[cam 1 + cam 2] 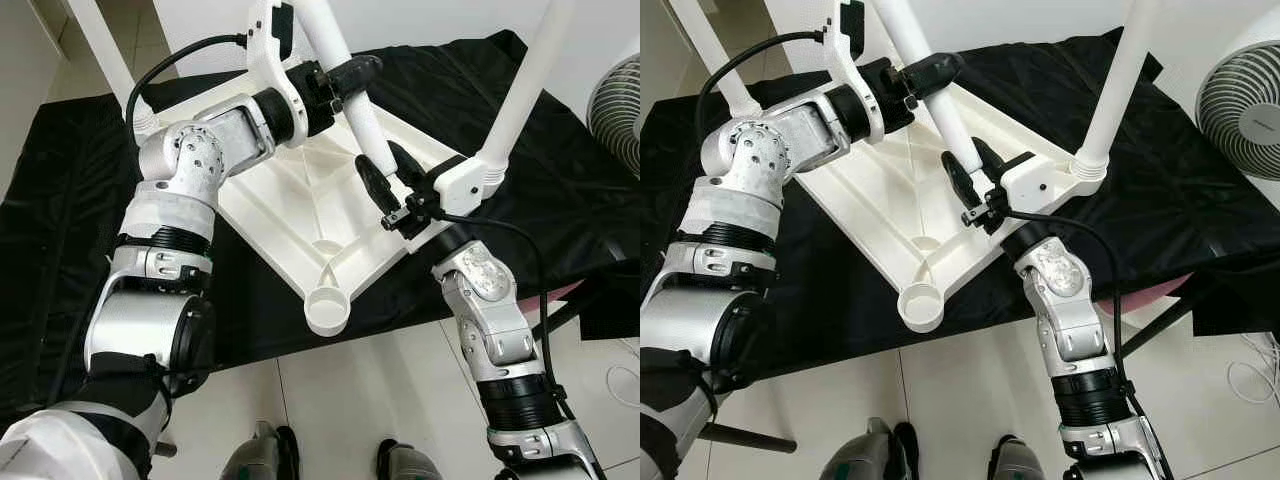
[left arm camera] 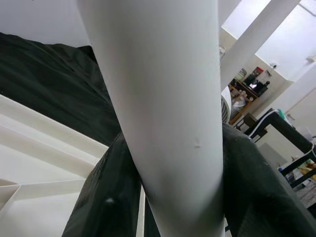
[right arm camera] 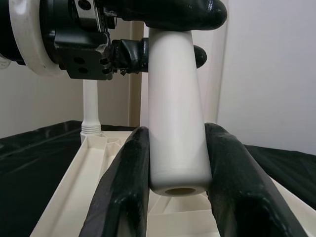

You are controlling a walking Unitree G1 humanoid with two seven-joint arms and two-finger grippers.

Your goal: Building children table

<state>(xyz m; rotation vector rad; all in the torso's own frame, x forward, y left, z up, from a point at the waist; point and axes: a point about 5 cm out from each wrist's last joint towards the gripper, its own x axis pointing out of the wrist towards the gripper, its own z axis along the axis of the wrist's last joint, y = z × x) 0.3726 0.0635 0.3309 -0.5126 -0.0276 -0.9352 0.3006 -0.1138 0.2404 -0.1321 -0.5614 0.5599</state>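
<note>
The white table top [image 1: 285, 215] lies upside down on a black cloth [image 1: 60, 200]. Three white legs stand in its corner sockets, one on the right [image 1: 520, 90], one at the far left and one at the far corner. A fourth, loose leg [image 1: 352, 100] hangs tilted over the middle of the top, held by both grippers. My left gripper [image 1: 347, 77] is shut on the leg's upper part [image 2: 163, 98]. Lower down, my right gripper [image 3: 180, 168] is shut on the same leg just above its hollow end [image 3: 180, 190], which sits a little above the ribbed underside.
An open round socket [image 1: 327, 308] sits at the table top's near corner, by the cloth's front edge. A standing fan [image 1: 615, 105] is at the right. White floor tiles [image 1: 340, 410] and my feet lie below.
</note>
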